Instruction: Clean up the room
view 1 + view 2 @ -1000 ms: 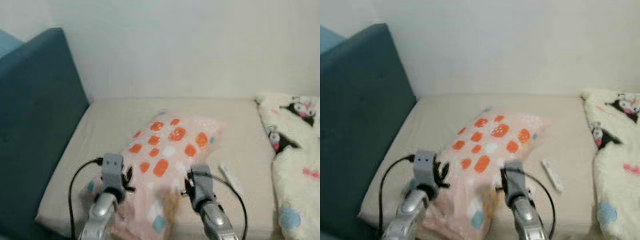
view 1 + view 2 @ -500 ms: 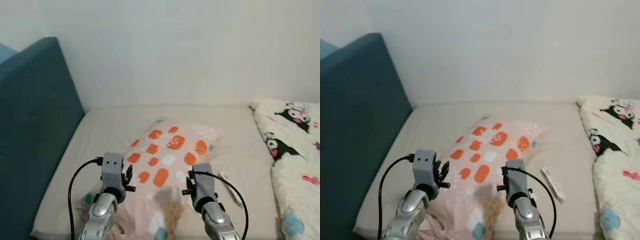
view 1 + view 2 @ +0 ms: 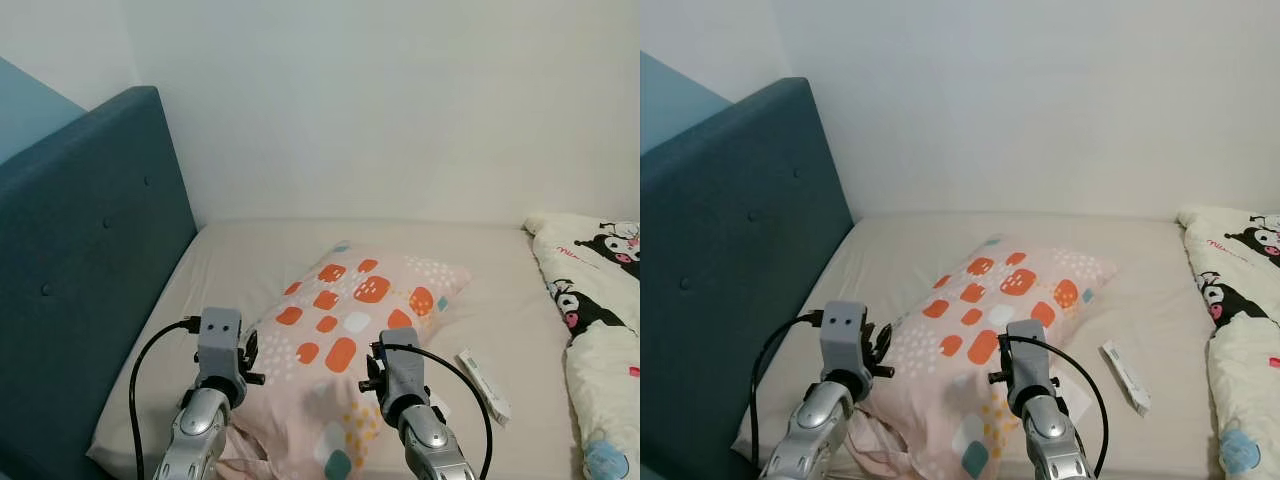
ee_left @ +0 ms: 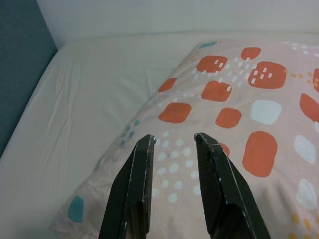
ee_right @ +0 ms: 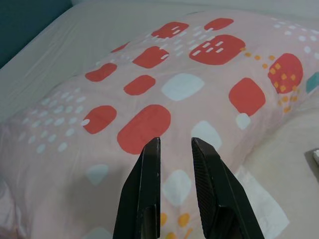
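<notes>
The view has swung up and left since a moment ago, so more of the teal headboard (image 3: 90, 280) shows, while the pillow (image 3: 345, 340) lies where it was on the beige mattress (image 3: 240, 260). It sits diagonally, directly under both raised arms: the left gripper (image 4: 174, 140) hangs over its near left corner, the right gripper (image 5: 174, 142) over its middle, each with fingers slightly apart and empty. The pillow is pale pink with orange, white and teal patches. A small white packet (image 3: 483, 371) lies just right of it.
</notes>
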Robot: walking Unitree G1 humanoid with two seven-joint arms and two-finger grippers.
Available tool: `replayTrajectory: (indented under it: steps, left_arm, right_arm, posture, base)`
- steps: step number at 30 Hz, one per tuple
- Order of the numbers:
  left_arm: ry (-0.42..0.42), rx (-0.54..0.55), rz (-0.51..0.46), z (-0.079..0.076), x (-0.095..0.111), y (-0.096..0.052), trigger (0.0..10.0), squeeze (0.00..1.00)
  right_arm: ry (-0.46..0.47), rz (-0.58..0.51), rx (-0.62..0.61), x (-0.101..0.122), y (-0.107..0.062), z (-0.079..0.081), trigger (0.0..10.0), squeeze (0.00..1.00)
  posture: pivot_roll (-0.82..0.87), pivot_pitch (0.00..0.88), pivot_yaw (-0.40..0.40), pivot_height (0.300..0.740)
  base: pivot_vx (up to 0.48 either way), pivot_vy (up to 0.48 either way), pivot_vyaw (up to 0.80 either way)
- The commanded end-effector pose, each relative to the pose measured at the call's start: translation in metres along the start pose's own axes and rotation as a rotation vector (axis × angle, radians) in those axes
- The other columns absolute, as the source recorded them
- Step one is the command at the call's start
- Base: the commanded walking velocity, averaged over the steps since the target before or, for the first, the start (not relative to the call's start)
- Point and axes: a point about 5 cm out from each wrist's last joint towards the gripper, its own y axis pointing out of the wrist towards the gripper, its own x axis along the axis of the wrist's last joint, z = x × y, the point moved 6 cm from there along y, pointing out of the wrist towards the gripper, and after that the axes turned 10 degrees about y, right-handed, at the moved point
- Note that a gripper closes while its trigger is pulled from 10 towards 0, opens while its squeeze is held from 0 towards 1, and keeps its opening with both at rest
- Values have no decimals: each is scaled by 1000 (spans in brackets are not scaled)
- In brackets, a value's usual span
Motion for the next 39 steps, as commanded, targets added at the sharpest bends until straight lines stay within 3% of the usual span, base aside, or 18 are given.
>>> replayTrajectory:
  steps: [1, 23, 28, 32, 39]
  left_arm:
    - [23, 5, 8, 4, -4, -1, 10000, 0]
    - [22, 12, 9, 3, -4, -1, 10000, 0]
    - [26, -1, 61, 3, -12, 0, 10000, 0]
    - [35, 1, 58, 3, -12, 0, 10000, 0]
    - [39, -1, 46, 1, -10, 0, 10000, 0]
  right_arm:
    - [19, 3, -5, 0, 0, 0, 10000, 0]
    - [16, 5, -8, 0, 0, -2, 10000, 0]
    - [14, 6, -10, -1, 0, -2, 10000, 0]
    - [14, 7, -10, -1, 0, -2, 10000, 0]
    - [12, 6, -12, -1, -1, -3, 10000, 0]
  posture:
    - [-16, 56, 0, 740]
    - [-18, 58, -2, 740]
    - [-16, 55, 0, 740]
    - [-17, 55, 1, 740]
    - [-20, 52, 1, 740]
  base:
    - [0, 0, 0]
    - [0, -308, 0]
    - [0, 96, 0]
    - [0, 448, 0]
    - [0, 0, 0]
